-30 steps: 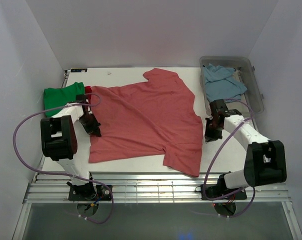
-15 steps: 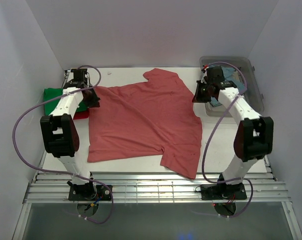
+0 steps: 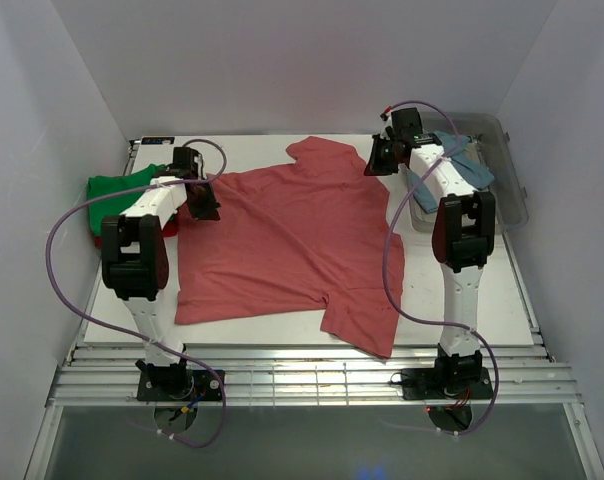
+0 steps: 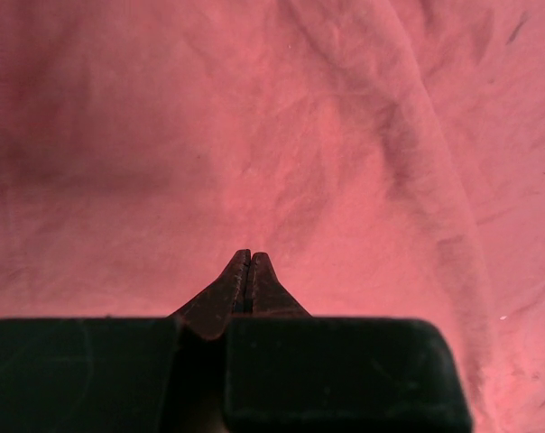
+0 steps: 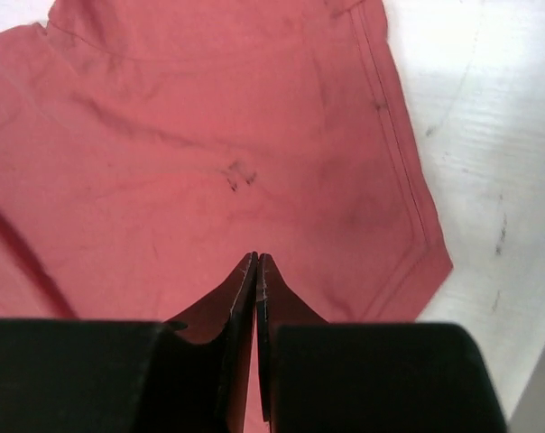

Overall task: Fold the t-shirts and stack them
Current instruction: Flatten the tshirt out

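Observation:
A salmon-pink t-shirt (image 3: 292,240) lies spread flat over the middle of the white table. My left gripper (image 3: 204,200) is shut over its far left hem corner; in the left wrist view the gripper (image 4: 251,258) hangs above pink cloth (image 4: 281,135) with nothing between the tips. My right gripper (image 3: 380,160) is shut over the far right sleeve, and in its own view the gripper (image 5: 257,260) points at that sleeve (image 5: 254,135), gripping nothing. A folded green t-shirt (image 3: 117,190) lies at the left edge. A light blue t-shirt (image 3: 469,170) sits in the bin.
The clear plastic bin (image 3: 512,185) stands at the far right corner, just behind my right forearm. White walls close in the table on three sides. Bare table (image 5: 489,135) shows to the right of the sleeve's hem.
Both arms have reached toward the far side. The left gripper went from beside the green shirt onto the pink shirt's far hem corner. The right one went from near the bin to the far sleeve.

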You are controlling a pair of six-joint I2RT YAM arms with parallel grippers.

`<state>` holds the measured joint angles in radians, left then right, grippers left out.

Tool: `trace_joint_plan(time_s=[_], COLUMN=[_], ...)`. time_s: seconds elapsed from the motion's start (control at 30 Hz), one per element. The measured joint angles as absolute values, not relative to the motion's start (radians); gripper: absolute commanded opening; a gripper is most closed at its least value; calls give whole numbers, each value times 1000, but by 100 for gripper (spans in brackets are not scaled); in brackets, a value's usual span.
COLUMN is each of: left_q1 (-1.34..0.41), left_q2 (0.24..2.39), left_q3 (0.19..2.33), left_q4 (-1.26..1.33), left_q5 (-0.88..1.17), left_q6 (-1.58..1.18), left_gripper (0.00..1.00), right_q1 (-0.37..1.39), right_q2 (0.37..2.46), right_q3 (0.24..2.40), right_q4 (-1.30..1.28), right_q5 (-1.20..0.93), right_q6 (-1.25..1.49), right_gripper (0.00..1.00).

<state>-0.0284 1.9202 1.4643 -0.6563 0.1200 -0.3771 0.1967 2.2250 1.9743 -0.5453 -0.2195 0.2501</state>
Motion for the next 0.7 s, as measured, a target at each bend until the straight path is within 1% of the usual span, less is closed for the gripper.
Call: trace_joint_plan(time_s=[0.17, 0.47, 0.7], left_q1=[-41, -41, -41], left_q2=[1976, 1958, 1932], left_q3=[1461, 1408, 1359], left_q4=[-654, -631, -616], left_q5=[119, 115, 112], left_q6=[-366, -352, -349], left_gripper=[0, 0, 0], right_q1=[201, 233, 268], right_q2=[2346, 2509, 2561], right_q3=[2085, 2164, 2257], right_q4=[-539, -537, -538], right_q5=[-253, -271, -190], right_q6=[262, 295, 299], right_gripper=[8, 8, 8])
